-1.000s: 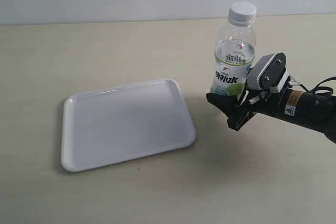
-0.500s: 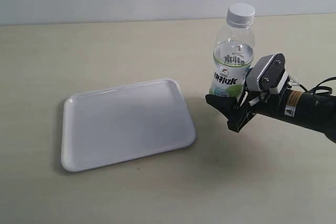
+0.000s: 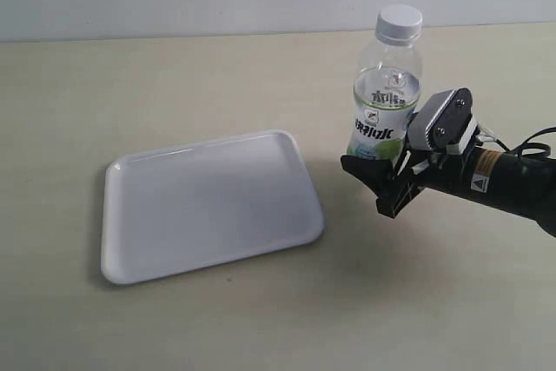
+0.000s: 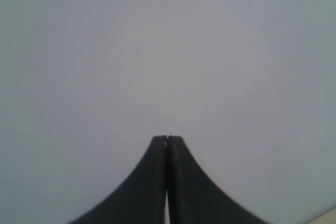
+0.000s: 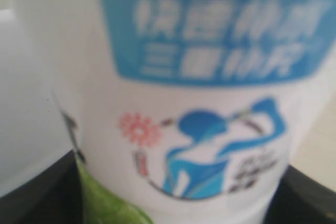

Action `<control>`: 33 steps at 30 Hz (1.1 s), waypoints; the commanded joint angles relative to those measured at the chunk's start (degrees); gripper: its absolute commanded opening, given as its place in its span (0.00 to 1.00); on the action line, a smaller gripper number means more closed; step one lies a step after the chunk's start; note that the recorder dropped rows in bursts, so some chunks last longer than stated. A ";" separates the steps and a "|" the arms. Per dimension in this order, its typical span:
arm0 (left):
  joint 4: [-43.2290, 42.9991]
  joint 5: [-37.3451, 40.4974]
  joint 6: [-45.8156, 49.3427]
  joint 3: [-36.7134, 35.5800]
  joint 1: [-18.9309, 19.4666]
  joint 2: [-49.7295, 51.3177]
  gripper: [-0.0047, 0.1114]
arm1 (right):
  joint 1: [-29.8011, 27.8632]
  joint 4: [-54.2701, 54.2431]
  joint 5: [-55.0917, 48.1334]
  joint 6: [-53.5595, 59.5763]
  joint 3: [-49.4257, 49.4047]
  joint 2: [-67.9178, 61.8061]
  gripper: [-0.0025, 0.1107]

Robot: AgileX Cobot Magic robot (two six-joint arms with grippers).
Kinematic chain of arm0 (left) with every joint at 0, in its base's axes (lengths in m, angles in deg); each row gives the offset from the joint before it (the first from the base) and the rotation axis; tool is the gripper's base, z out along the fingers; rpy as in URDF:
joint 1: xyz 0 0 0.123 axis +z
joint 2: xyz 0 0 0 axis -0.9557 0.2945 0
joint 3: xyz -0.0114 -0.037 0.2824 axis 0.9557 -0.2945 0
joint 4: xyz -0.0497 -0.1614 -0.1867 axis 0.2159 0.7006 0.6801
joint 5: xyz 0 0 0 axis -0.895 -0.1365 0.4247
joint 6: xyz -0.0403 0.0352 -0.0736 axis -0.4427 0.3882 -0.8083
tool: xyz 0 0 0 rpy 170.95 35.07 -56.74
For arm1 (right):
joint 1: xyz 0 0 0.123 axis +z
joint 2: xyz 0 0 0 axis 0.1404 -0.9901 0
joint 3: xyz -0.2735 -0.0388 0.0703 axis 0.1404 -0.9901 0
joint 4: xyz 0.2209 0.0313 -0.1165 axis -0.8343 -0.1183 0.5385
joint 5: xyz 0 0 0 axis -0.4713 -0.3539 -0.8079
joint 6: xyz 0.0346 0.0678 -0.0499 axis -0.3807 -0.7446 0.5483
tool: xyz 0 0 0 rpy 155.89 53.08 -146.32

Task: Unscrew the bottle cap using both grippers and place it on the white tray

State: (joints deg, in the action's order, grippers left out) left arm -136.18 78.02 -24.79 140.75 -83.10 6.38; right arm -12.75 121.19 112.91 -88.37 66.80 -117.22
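Your right gripper (image 3: 369, 152) has its jaws spread wide around the lower body of the bottle (image 3: 385, 102). In the right wrist view the black fingers (image 5: 37, 192) press in on both sides of the label, so I judge this to be a grip, not an open hover. Over the last second the gripper and bottle have crept together a touch in the direction the fingers point. In the last half second they have barely moved. Because the bottle follows the gripper, the hold looks firm and now settled, which is what you need before any twisting.

The bottle stands upright in the jaws. Its base is hidden behind the near finger, so you cannot tell whether it rests on the table (image 3: 261, 58) or is lifted just clear. The bottle cap (image 3: 400, 23) sits on the neck, straight above the jaws, with nothing touching it. It is not yet unscrewed.

Your left gripper (image 4: 167, 145) is pressed fully together on nothing and faces a blank grey surface. It does not show in the exterior view, so it is well away from the cap. It must open before it can take the cap.

The white tray (image 3: 208, 206) lies beyond the right fingertips, across a strip of bare table, with nothing on it.
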 commanded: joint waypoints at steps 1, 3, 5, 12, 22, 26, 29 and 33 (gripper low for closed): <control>4.96 16.64 14.84 0.09 -5.12 3.93 0.04 | -0.03 -2.06 2.55 0.45 0.18 0.74 0.02; 17.39 17.64 28.40 1.60 -7.26 6.14 0.04 | -0.03 -2.06 2.41 0.45 0.18 0.74 0.02; 36.88 19.36 47.37 4.53 -9.65 8.72 0.04 | -0.03 -1.95 2.01 0.45 0.18 0.74 0.02; 93.35 37.16 96.61 17.29 -17.27 14.61 0.04 | -0.03 -0.52 1.61 4.05 0.08 0.74 0.02; 114.12 48.50 100.73 26.32 -27.24 18.67 0.04 | -0.03 0.63 -1.75 9.50 0.08 0.74 0.02; 116.39 46.08 100.73 26.32 -30.18 20.06 0.04 | -0.03 0.63 -1.74 9.39 0.08 0.74 0.02; 116.50 43.32 99.04 26.42 -31.76 20.91 0.04 | -0.03 0.52 -1.74 9.39 0.08 0.74 0.02; 116.62 41.64 96.75 26.42 -33.67 21.44 0.04 | -0.03 0.51 -1.74 11.82 0.08 0.74 0.02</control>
State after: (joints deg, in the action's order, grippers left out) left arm -20.50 121.26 73.82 166.82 -115.63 27.52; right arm -12.75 121.45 109.13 -78.10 66.80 -117.22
